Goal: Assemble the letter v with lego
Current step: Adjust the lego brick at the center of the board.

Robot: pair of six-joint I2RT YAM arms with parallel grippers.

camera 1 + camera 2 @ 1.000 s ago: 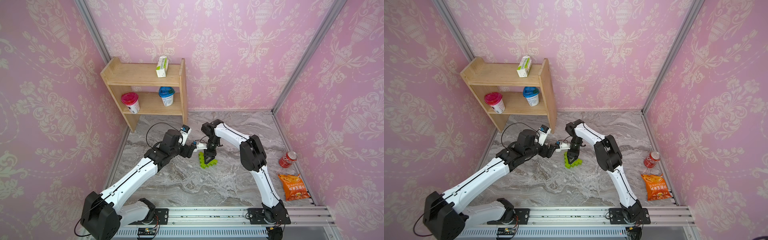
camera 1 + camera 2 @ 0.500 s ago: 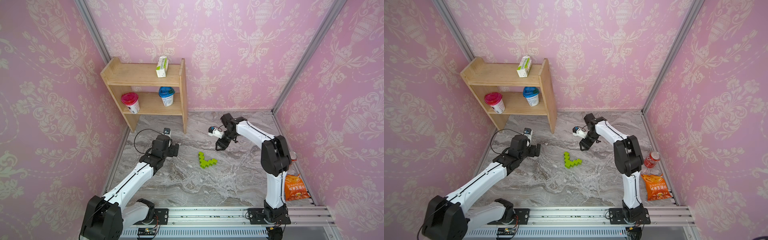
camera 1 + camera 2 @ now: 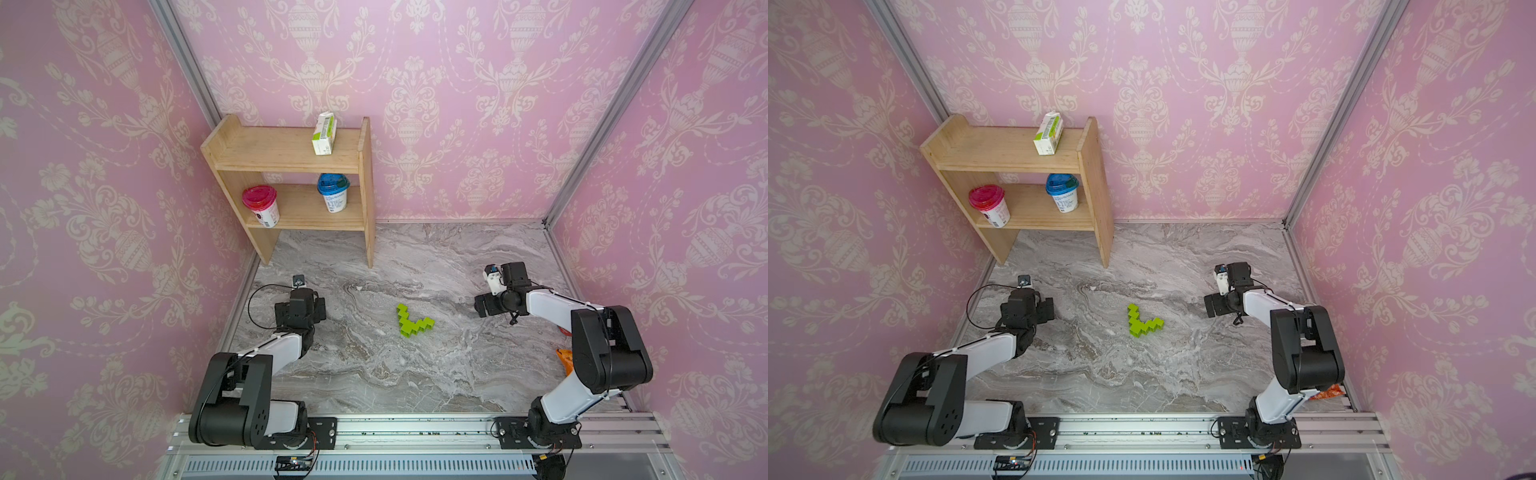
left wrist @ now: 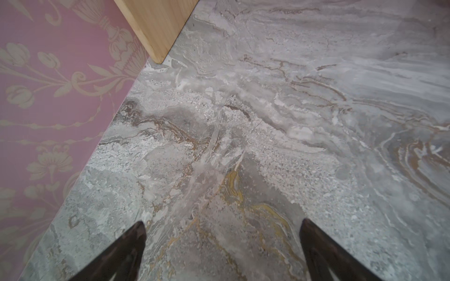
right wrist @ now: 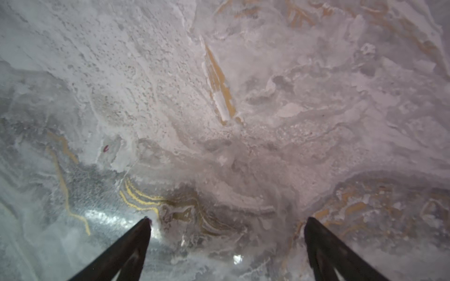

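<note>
The left fingers and the right fingers have been drawn back toward opposite side edges of the surface, spread apart and empty, and the letter v is left joined near its middle, so the assembly is judged finished.

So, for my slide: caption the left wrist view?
Left gripper, fingers open, over marble tabletop near the wooden shelf.

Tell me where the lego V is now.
In both top views the letter v lies on the marble table near its middle, in front of the wooden shelf and to its right.
</note>
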